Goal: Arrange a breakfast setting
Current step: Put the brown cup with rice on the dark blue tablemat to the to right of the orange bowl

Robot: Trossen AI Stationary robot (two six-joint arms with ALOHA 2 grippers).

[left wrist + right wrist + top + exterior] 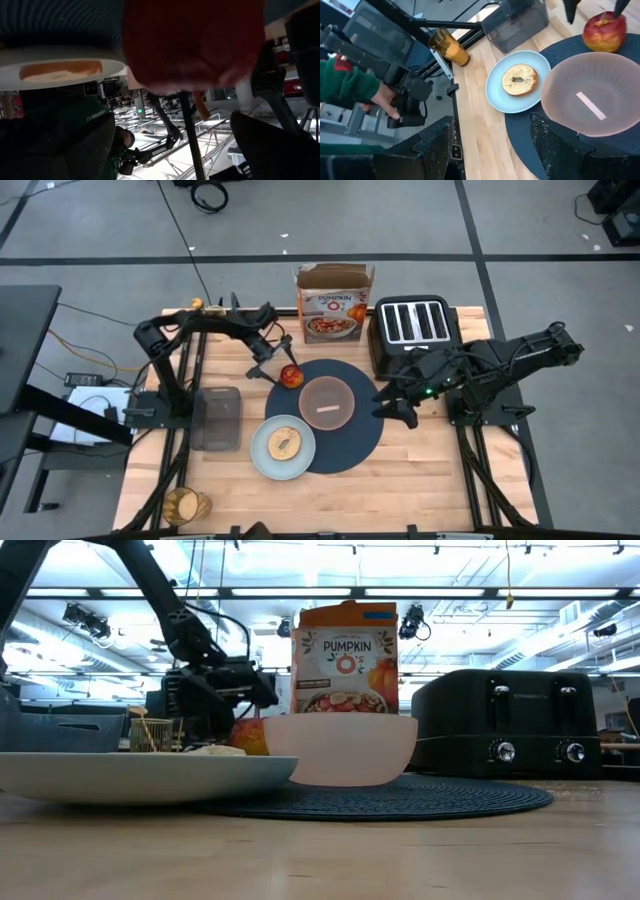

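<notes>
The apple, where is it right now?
In the high view the apple sits on the mat's back left edge, beside the bowl, under the left end effector.

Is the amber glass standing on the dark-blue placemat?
No. In the high view the amber glass stands on bare wood at the table's near left corner, well apart from the placemat.

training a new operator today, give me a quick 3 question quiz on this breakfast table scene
1. True or false: the pinkish bowl sits on the dark-blue placemat.
2. Which gripper is at the red apple: A left, B right?
3. What food lies on the pale-blue plate?

Key: 1 true. 2 A, the left gripper is at the apple; the right gripper waits over the placemat's edge near the black toaster. 3 a bagel.
</notes>
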